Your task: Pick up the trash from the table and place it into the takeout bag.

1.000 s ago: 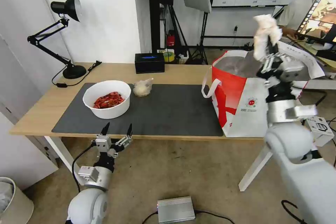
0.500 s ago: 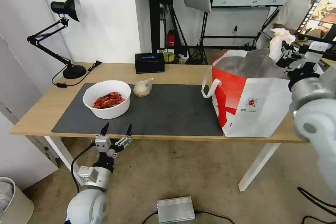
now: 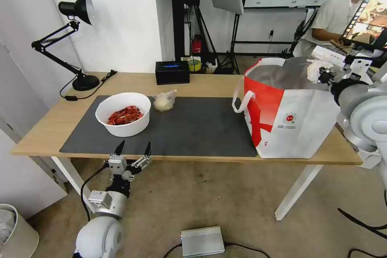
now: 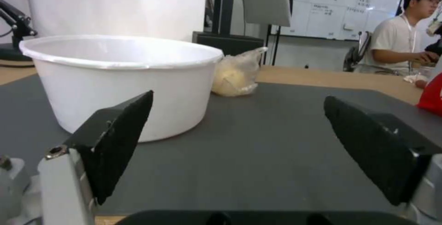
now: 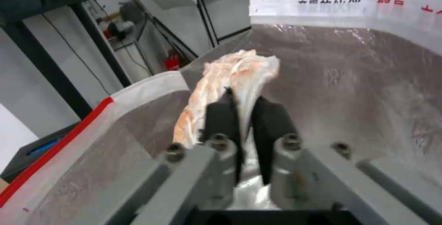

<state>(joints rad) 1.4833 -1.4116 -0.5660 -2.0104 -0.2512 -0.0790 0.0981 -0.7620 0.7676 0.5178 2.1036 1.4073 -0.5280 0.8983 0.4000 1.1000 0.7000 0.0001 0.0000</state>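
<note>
My right gripper (image 3: 321, 73) (image 5: 242, 102) is shut on a crumpled white tissue (image 3: 313, 68) (image 5: 230, 76) stained orange, held over the open mouth of the takeout bag (image 3: 290, 117) (image 5: 350, 66), above its foil lining. The bag stands at the right end of the table (image 3: 52, 117). On the dark mat (image 3: 193, 129) sit a white bowl of red shells (image 3: 123, 113) (image 4: 119, 80) and a small clear bag of whitish stuff (image 3: 164, 100) (image 4: 237, 74). My left gripper (image 3: 132, 151) (image 4: 237, 145) hangs open just in front of the table's near edge, facing the bowl.
A black desk lamp (image 3: 76, 36) stands at the table's far left corner and a black box (image 3: 172, 71) at its back edge. A person sits behind the bag at a desk with a monitor (image 3: 365, 12). A grey unit (image 3: 202, 242) lies on the floor.
My right arm swung right and lowered the tissue from high above the bag down to its open mouth. The left arm stayed still.
</note>
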